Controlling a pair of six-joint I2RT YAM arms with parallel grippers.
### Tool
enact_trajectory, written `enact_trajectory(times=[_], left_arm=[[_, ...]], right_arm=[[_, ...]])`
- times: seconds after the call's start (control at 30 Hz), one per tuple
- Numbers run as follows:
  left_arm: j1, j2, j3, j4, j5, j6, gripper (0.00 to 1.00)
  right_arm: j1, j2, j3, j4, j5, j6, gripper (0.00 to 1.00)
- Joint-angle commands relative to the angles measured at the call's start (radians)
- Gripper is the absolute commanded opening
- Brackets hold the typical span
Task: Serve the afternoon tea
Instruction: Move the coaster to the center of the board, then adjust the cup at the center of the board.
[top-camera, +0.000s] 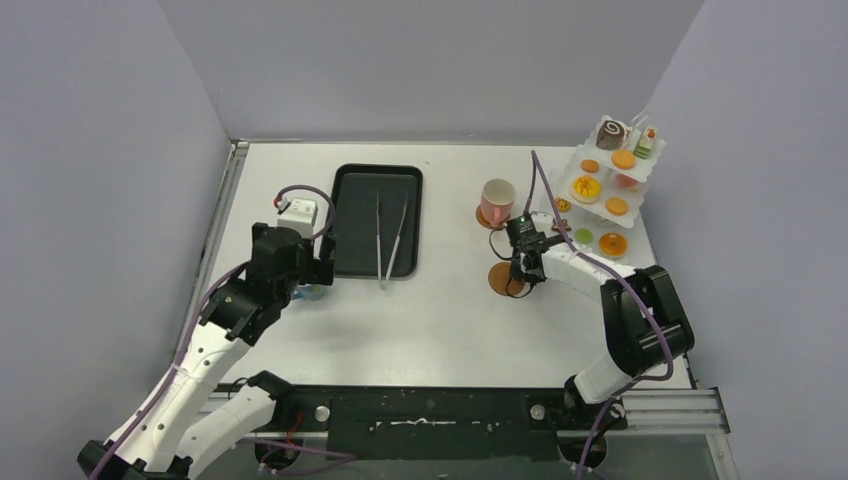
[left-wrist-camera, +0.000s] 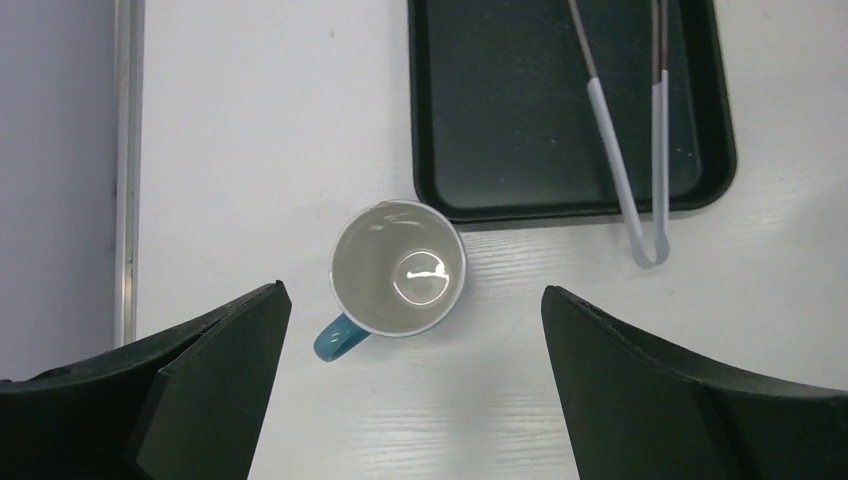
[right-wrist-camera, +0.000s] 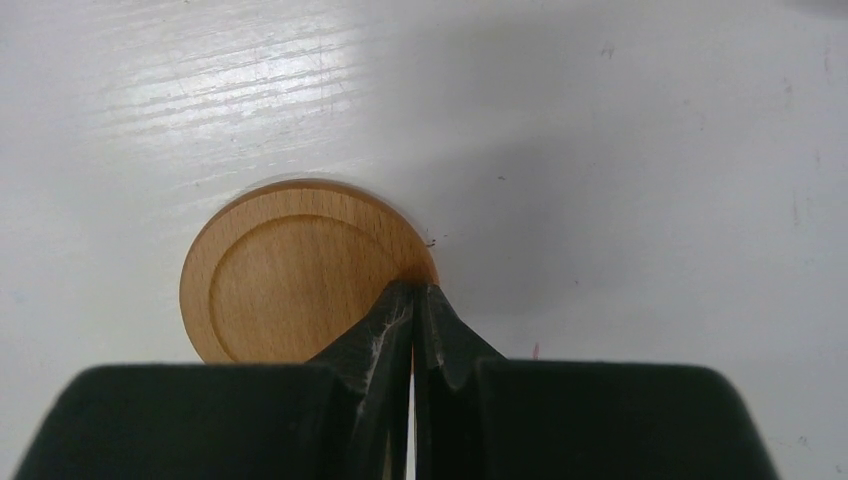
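Holding the left pincer spread wide and empty, directly above the blue cup. Noting the cup upright on the table, mouth up, just beside the near edge of the black tray containing the tongs. Finding the cup between the two fingers but off centre, nearer the finger on the left of the wrist view. Logging the handle as pointing down-left in that view, toward that finger and back toward the wrist. Judging the closing line as crossing the round body, and flagging a likely clash between handle and that finger unless centring first.

Pinching the rim of the wooden coaster in the right pincer, with fingers pressed together on its edge. Reading the coaster as flat on the table or nearly so, ahead and left of the tips.

Recording the pink cup seated on a second coaster just beyond, and the pastries on the tiered stand to the right.

Rating the left arm as nearer to the blue cup and placing the right arm well apart from it. Expecting a straight descent, then a carry rightward toward the bare coaster.
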Motion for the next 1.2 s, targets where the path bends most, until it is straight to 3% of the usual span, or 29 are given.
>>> enact_trajectory(times=[0.0,0.1,0.3,0.67,0.8,1.17], left_arm=[[0.066,0.06,0.074,-0.023,-0.061,-0.089,0.97],[0.132,0.094,0.079,-0.025,0.006,-0.115,0.97],[0.238,0.153,0.092,-0.038,0.1,-0.138,0.97],[0.392,0.282,0.086,-0.032,0.298,-0.208,0.97],[0.441,0.314,0.064,-0.02,0.387,-0.231,0.97],[0.495,0.353,0.008,-0.012,0.468,-0.29,0.97]], right_arm=[[-0.018,0.014,0.038,-0.029,-0.03,-0.059,0.0],[-0.009,-0.048,0.066,-0.041,-0.08,-0.081,0.05],[0.002,-0.189,0.09,-0.047,-0.176,-0.089,0.44],[0.036,-0.336,0.078,-0.025,-0.306,-0.065,0.9],[0.04,-0.369,0.076,-0.025,-0.319,-0.067,0.94],[0.042,-0.39,0.071,-0.008,-0.341,-0.062,0.96]])
